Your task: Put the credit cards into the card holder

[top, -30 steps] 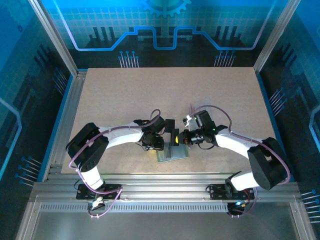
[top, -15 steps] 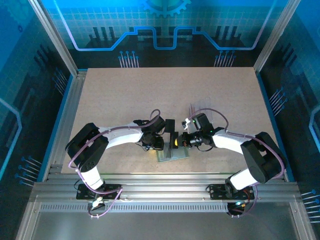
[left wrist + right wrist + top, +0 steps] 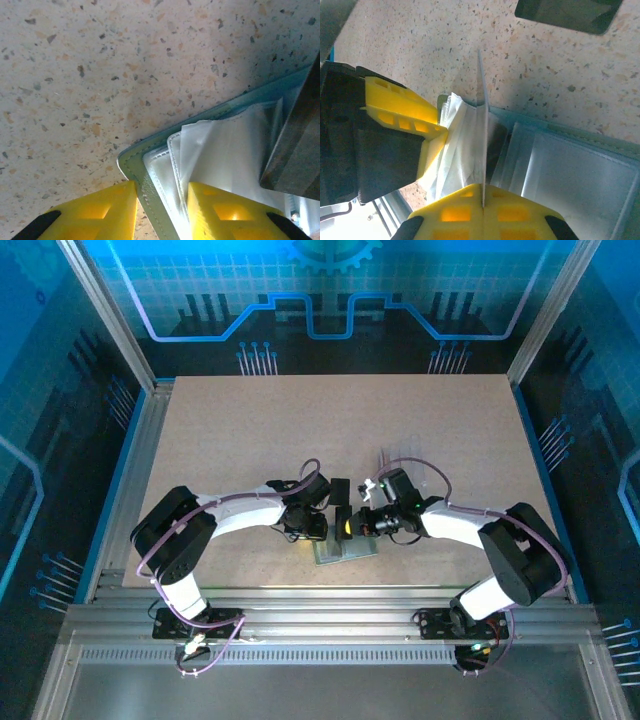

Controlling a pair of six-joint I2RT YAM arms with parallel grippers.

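Observation:
The pale green card holder [image 3: 352, 550] lies open near the table's front edge, its clear inner sleeves [image 3: 462, 135] fanned upward. My left gripper [image 3: 161, 197] is partly open around the holder's cover edge [image 3: 131, 165] together with a few sleeves. My right gripper [image 3: 483, 192] is shut on a thin credit card [image 3: 482, 115], seen edge-on, its far end free above the sleeves. The same card looks dark in the left wrist view [image 3: 295, 145]. A second, black credit card [image 3: 570, 12] lies flat on the table just beyond the holder [image 3: 580, 165].
Both grippers [image 3: 322, 527] [image 3: 350, 525] meet over the holder, almost touching. The speckled tabletop [image 3: 300, 430] stretches away behind them. An aluminium rail [image 3: 330, 605] runs along the near edge just in front of the holder.
My right arm has come down and a little to the left, bringing the held card closer against the lifted sleeves. The left gripper has stayed in place on the holder.

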